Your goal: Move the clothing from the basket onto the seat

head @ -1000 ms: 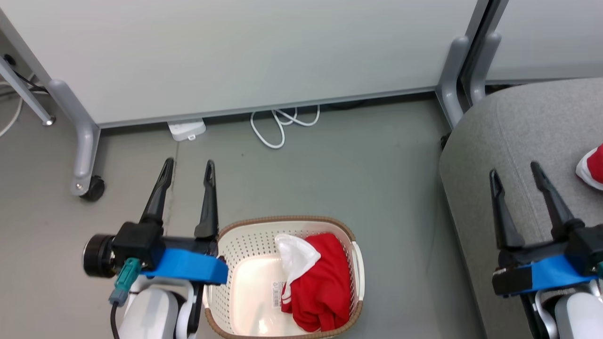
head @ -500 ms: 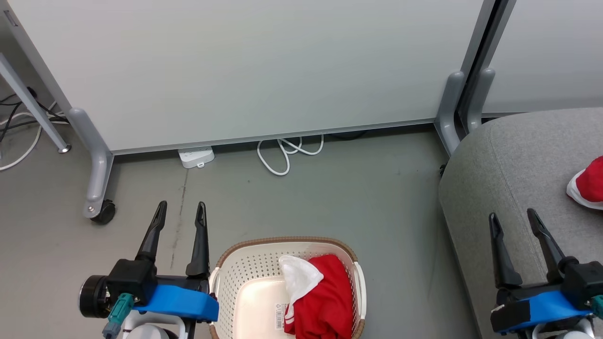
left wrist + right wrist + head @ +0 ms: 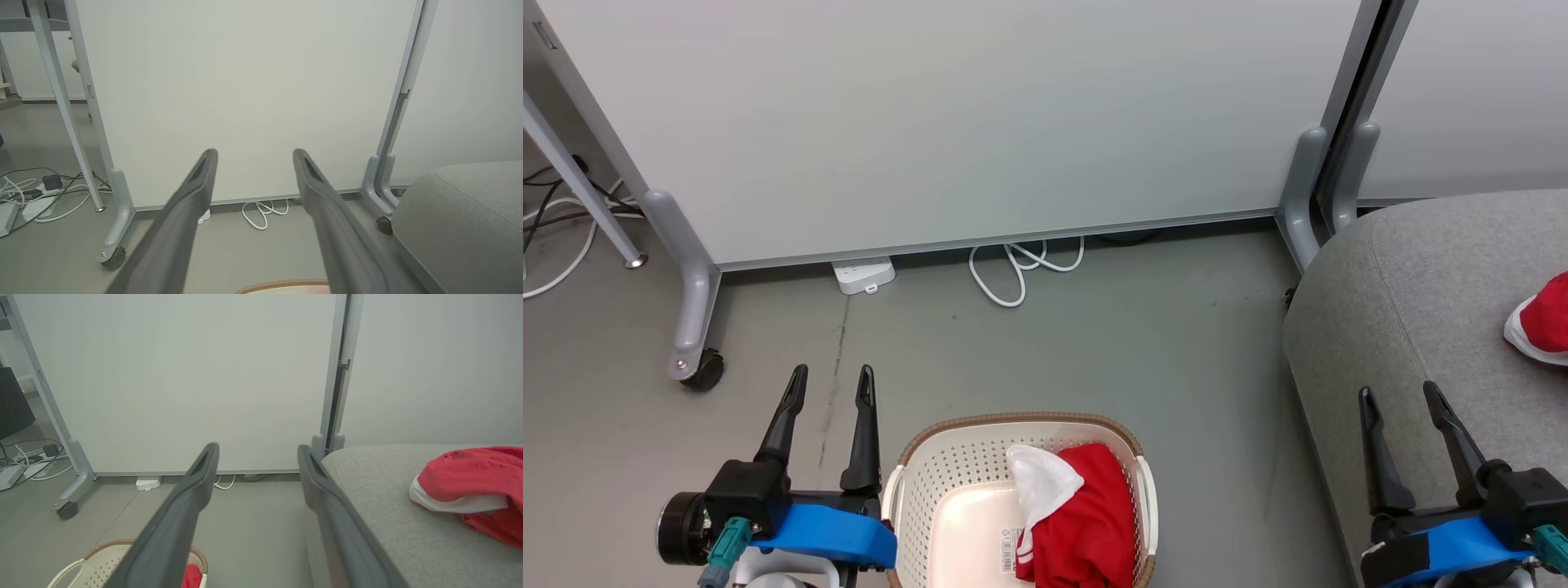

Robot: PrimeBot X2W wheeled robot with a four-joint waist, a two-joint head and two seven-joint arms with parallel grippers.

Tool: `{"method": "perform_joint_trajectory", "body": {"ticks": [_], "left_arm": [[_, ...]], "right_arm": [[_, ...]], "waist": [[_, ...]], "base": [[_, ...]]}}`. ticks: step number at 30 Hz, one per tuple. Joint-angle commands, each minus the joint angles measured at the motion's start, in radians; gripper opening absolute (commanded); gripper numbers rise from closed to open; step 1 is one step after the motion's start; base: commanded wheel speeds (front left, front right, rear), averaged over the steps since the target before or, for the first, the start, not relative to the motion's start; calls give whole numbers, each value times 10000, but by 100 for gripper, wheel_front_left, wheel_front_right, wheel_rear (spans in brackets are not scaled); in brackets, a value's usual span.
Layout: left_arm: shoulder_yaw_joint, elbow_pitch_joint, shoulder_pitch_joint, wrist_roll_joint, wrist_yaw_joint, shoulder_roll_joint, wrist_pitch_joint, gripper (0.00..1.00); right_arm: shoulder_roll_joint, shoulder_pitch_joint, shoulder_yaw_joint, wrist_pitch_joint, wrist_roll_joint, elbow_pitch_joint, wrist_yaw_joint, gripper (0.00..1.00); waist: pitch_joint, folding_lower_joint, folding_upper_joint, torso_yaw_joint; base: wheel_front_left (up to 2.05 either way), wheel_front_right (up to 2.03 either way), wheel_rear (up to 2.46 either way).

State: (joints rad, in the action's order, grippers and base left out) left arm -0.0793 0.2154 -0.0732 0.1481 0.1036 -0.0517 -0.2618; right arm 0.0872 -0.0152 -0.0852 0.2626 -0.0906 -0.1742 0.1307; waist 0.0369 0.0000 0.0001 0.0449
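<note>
We face a smooth grey floor (image 3: 1094,343) backed by pale white partition panels on grey castored legs (image 3: 972,122). A looped white cable (image 3: 1021,265) and a small white power strip (image 3: 864,273) lie at the foot of the panels.

The clothing is soft, bright red fabric with white parts, and we see two pieces. One crumpled red garment (image 3: 1086,523) fills the right half of the cream-white perforated plastic basket with a brown woven-look rim (image 3: 947,474). A white panel of this garment (image 3: 1041,482) is folded up toward the basket's middle, and narrow white stripes run along its lower left edge. The basket's left half shows its bare bottom, where a barcode label sticker (image 3: 1010,547) sits just beside the cloth. The basket stands on the floor, apart from the large light grey woven upholstered seat with rounded edges (image 3: 1413,294) on our right.

A second red garment with a white edge (image 3: 1543,322) lies bunched on top of the seat, well away from the basket.

Our left gripper (image 3: 833,371) sits just left of the basket above the floor, its two dark fingers spread wide. Our right gripper (image 3: 1396,389) is over the seat's near edge, and its fingers are spread wide too.
</note>
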Motion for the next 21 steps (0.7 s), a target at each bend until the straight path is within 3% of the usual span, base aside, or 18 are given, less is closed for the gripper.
{"method": "perform_joint_trajectory", "body": {"ticks": [1, 10, 21], "left_arm": [[-6, 14, 11, -8, 17, 16, -47, 100], [-210, 93, -195, 77, 19, 18, -47, 100], [-1206, 1126, -1512, 104, 197, 15, -38, 100]], "right_arm": [[-49, 63, 8, 34, 4, -5, 1, 100], [-71, -84, 74, 34, -47, 14, 1, 100], [99, -846, 468, 34, -125, 128, 1, 100]], "waist": [[10, 0, -1, 1], [184, 0, -1, -7], [1096, 0, -1, -414]], "base": [[0, 0, 0], [0, 0, 0], [0, 0, 0]]}}
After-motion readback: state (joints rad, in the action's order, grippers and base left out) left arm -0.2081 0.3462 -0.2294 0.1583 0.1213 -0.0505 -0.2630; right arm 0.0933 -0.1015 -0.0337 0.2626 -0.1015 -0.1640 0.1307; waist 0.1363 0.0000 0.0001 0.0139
